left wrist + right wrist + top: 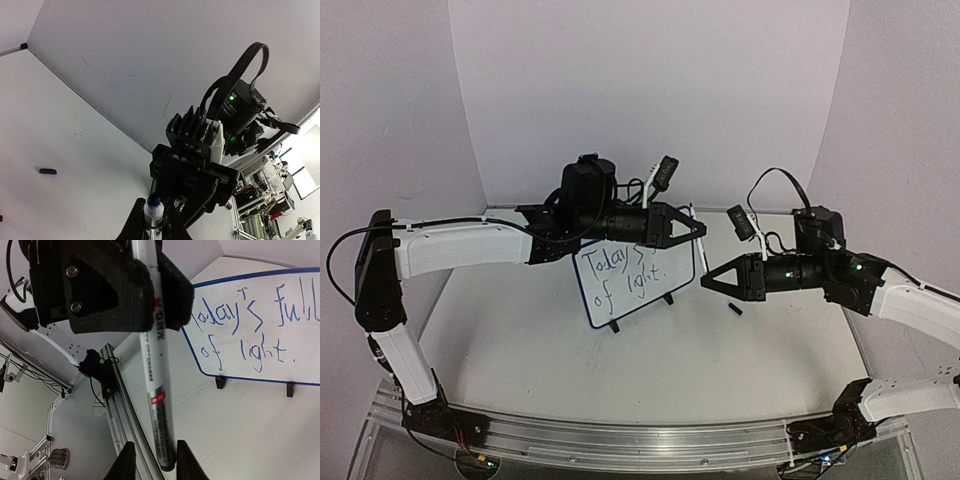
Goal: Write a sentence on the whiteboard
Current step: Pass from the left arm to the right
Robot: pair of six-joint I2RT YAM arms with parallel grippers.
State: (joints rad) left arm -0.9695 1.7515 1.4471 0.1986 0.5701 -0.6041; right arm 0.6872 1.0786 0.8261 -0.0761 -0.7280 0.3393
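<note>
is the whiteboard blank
No, the whiteboard carries the sentence in two handwritten lines reading "Today's full of light."

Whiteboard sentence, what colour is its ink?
Blue. The sentence shows best in the right wrist view.

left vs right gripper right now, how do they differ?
1. Grip: the left gripper is shut on the marker pen. The right gripper only straddles the pen's free end, with a gap showing on one side.
2. Place: the left gripper is over the top right corner of the whiteboard. The right gripper sits off the board's right edge, nearer the arm bases.
Shared: both are black two-finger grippers lined up on the same pen.
</note>
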